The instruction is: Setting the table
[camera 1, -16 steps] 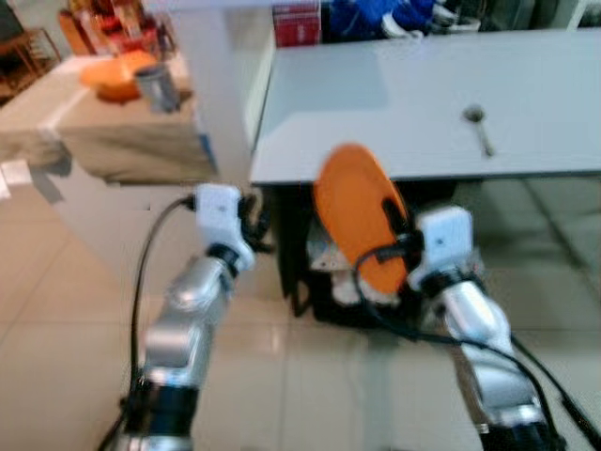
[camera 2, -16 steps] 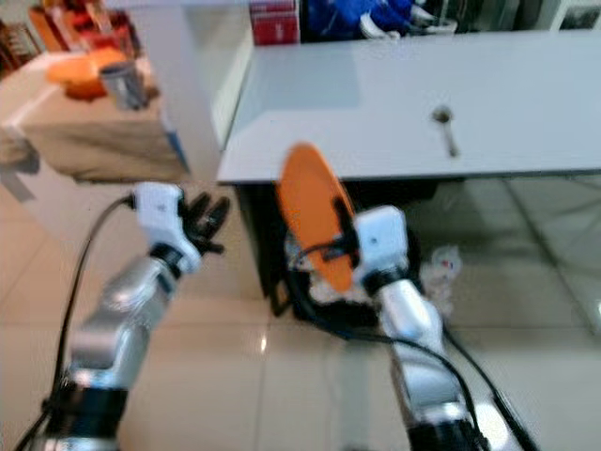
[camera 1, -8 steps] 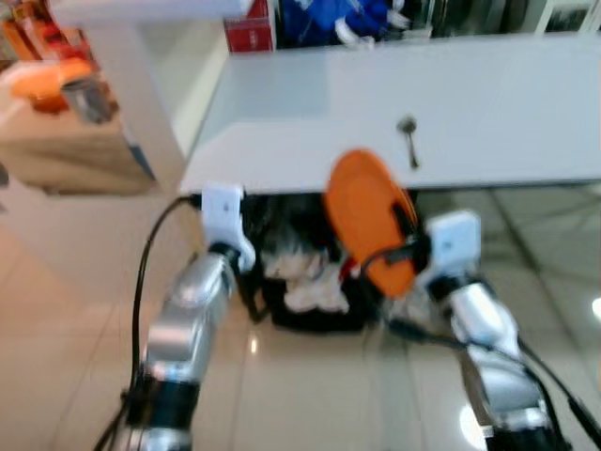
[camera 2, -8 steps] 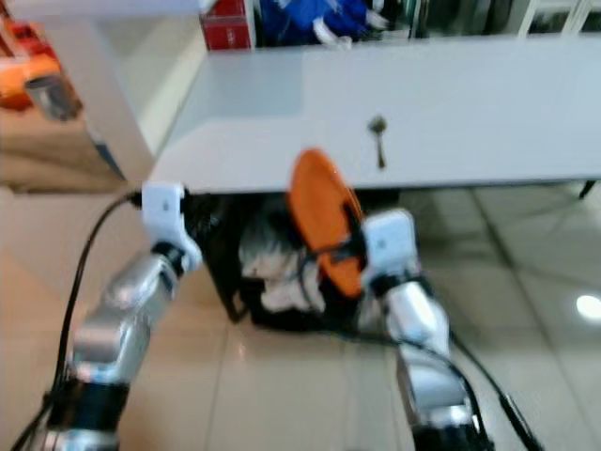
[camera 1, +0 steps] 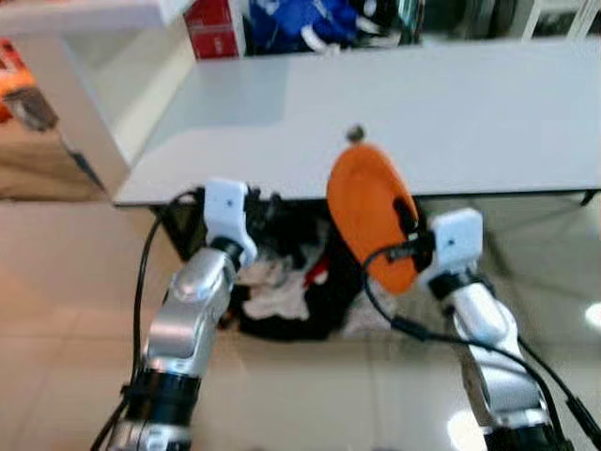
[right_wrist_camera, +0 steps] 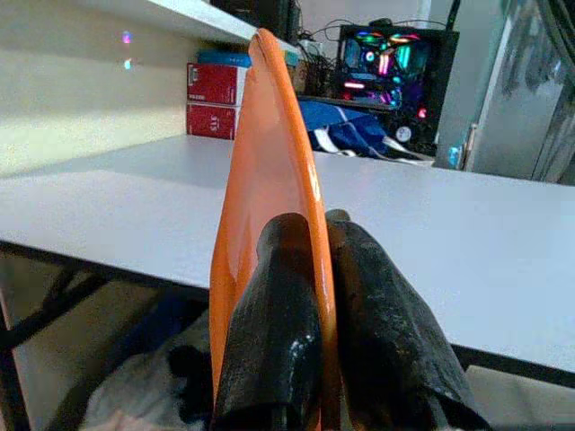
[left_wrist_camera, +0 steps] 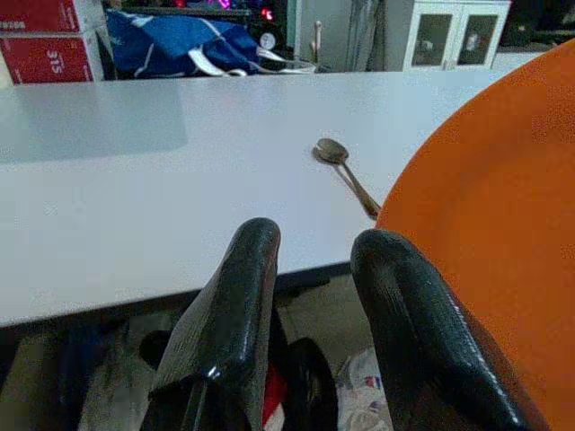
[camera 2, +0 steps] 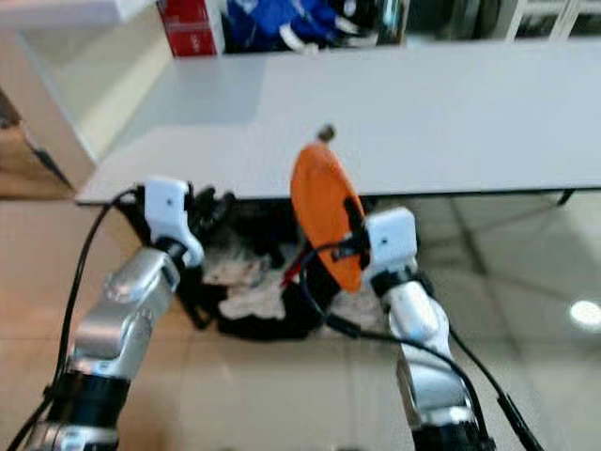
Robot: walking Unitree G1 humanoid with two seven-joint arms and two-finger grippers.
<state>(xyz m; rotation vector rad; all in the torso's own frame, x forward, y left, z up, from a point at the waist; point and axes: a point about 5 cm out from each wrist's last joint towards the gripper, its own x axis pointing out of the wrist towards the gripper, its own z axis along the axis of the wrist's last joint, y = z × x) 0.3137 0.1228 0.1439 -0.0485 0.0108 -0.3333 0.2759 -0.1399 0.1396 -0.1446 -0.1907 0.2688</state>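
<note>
White, broad tabletop point(camera 1: 451, 113) carries a small metal spoon point(left_wrist_camera: 346, 173) toward 12 o'clock. Right end effector point(right_wrist_camera: 314, 296) pinches an upright round orange plate point(camera 1: 371, 216); left end effector point(left_wrist_camera: 314, 341) hangs empty, fingers slightly parted.

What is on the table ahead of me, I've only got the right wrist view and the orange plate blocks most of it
Observer: A spoon lies on the white table, just past the near edge, right behind the orange plate.
Operator: Is the plate over the table yet?
Observer: No. From the head views the right hand holds it on edge in front of the table edge.
Operator: What's my left hand doing?
Observer: The left hand is raised beside the plate, short of the table edge, holding nothing.
Operator: Anything under the table?
Observer: Yes, a dark bag with white cloth lies on the floor beneath it.
</note>
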